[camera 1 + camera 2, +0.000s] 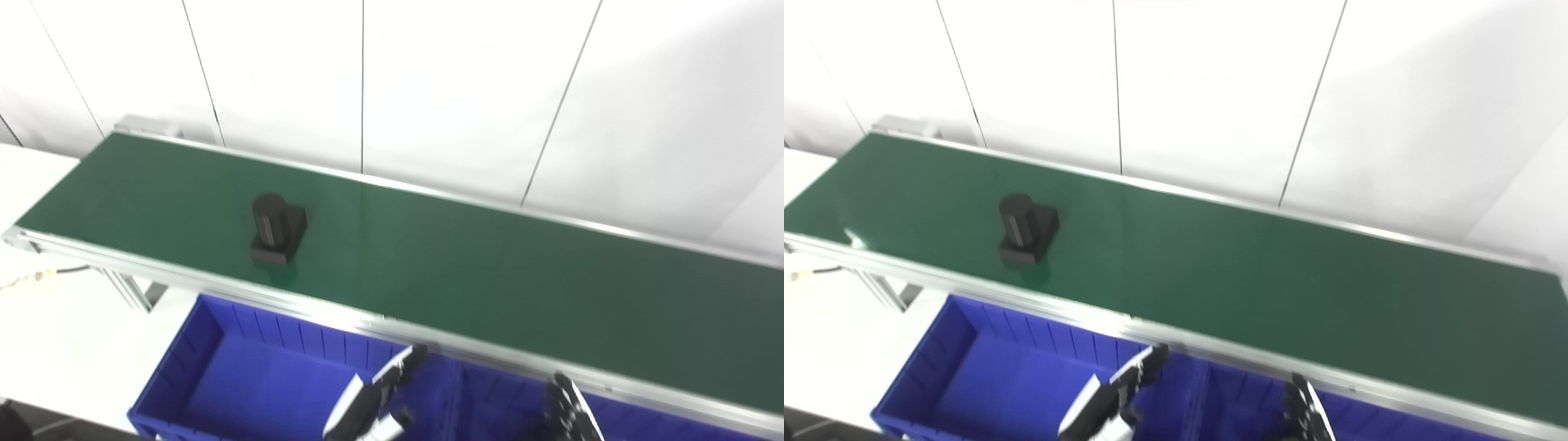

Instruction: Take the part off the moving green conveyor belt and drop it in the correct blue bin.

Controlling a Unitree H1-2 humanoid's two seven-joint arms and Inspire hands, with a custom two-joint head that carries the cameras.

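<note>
Left eye view and right eye view both look down on a green conveyor belt [465,263] that runs from the upper left of the frame to the lower right edge, where it is cut off. A single black part [277,229] sits on the belt in the left-centre of the picture, nearer the belt's front rail than its back one; it looks like a dark cylinder standing on a blocky base, but the picture is soft and its finer shape is hard to make out. Below the belt's front rail, in the lower left and centre, is a blue bin [202,343]; its near wall runs out of the frame at the bottom. A second blue bin [490,398] lies to its right, mostly hidden under the rail and cut off by the bottom edge. The left hand [373,398] rises from the bottom centre over the divide between the two bins, fingers extended and apart, holding nothing, its wrist cut off. The right hand [566,410] shows only as dark fingertips at the bottom edge right of centre; they look spread, with nothing in them. Both hands are well apart from the part.
</note>
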